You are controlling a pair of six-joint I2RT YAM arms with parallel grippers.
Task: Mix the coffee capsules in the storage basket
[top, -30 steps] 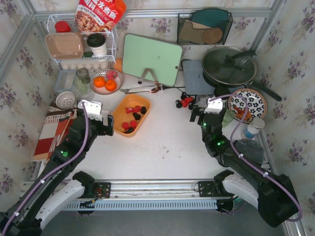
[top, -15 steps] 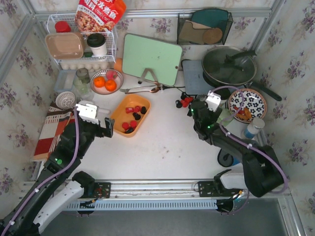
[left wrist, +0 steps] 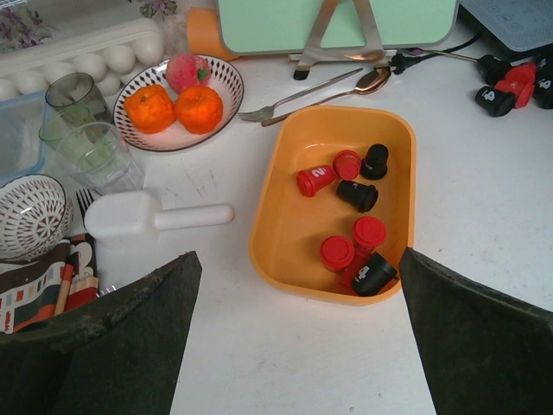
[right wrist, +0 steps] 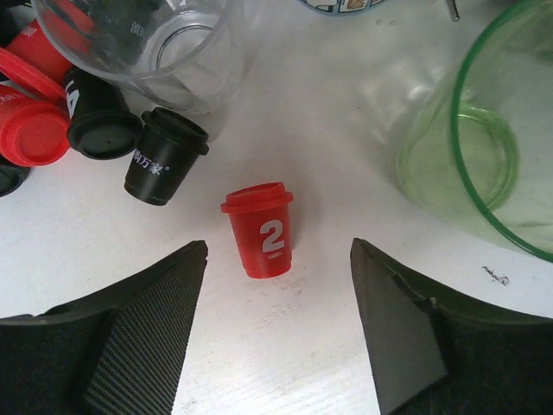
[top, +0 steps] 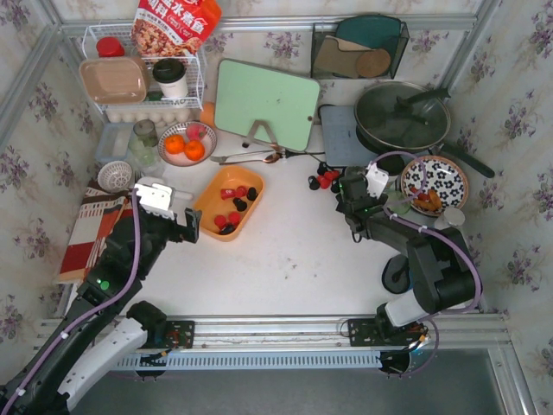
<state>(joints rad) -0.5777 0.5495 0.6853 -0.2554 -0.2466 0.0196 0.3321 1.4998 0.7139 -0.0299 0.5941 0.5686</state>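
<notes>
The orange storage basket sits left of the table's middle and holds several red and black coffee capsules. My left gripper is open and empty, just near-left of the basket. A loose pile of red and black capsules lies right of centre. A red capsule marked 2 lies on its side just ahead of my open, empty right gripper.
A clear glass jar and a green glass flank the loose capsules. A bowl of oranges, glasses, a white scoop, a fork and spoon, a green board, a pan and a patterned plate stand around.
My right arm has swung and lowered its gripper toward the loose capsule pile. My left gripper stayed almost still to the near left of the basket.
</notes>
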